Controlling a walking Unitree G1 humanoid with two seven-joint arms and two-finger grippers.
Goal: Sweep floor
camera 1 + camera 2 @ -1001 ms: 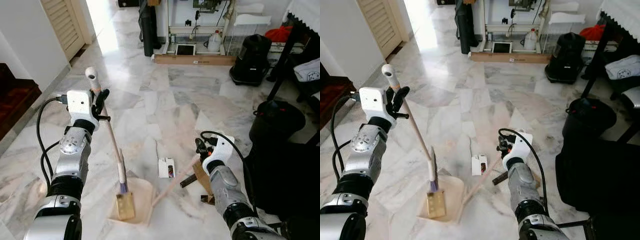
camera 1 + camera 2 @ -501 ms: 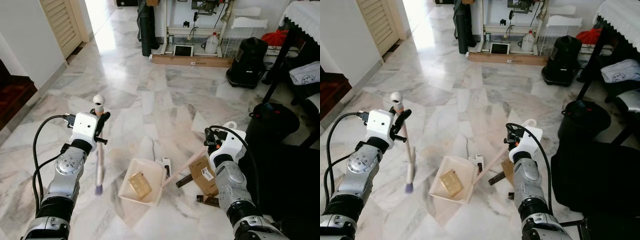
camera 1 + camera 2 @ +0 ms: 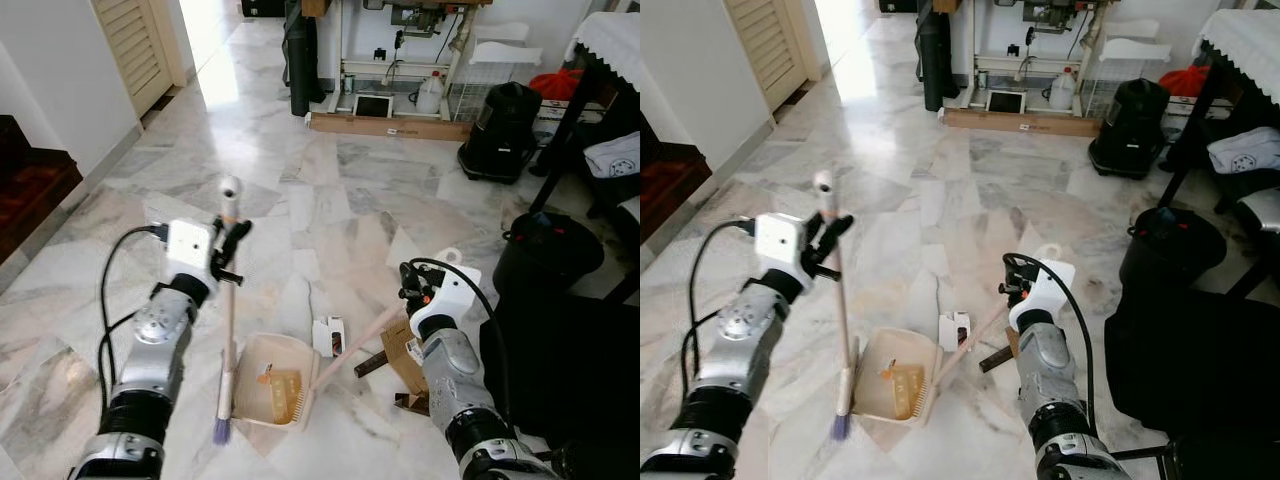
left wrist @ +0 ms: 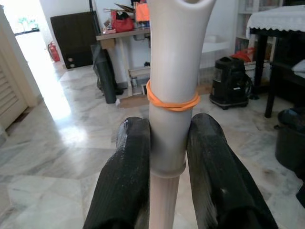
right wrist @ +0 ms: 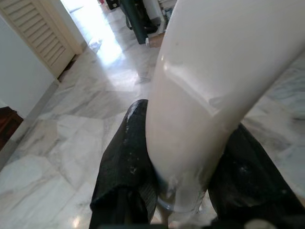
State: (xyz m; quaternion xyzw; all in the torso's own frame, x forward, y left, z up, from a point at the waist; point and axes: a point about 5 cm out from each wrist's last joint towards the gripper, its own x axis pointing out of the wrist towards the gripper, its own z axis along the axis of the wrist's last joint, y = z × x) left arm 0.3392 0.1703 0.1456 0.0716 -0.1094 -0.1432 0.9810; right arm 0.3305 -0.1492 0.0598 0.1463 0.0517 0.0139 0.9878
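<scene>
Broom (image 3: 227, 330), clamped in the left gripper (image 3: 228, 243), is swung back beside the dustpan (image 3: 262, 385); the dustpan's handle is held by the right gripper (image 3: 415, 297); debris is now collected.

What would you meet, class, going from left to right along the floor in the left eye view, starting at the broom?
broom → dustpan → small white box → cardboard box → black bin
</scene>
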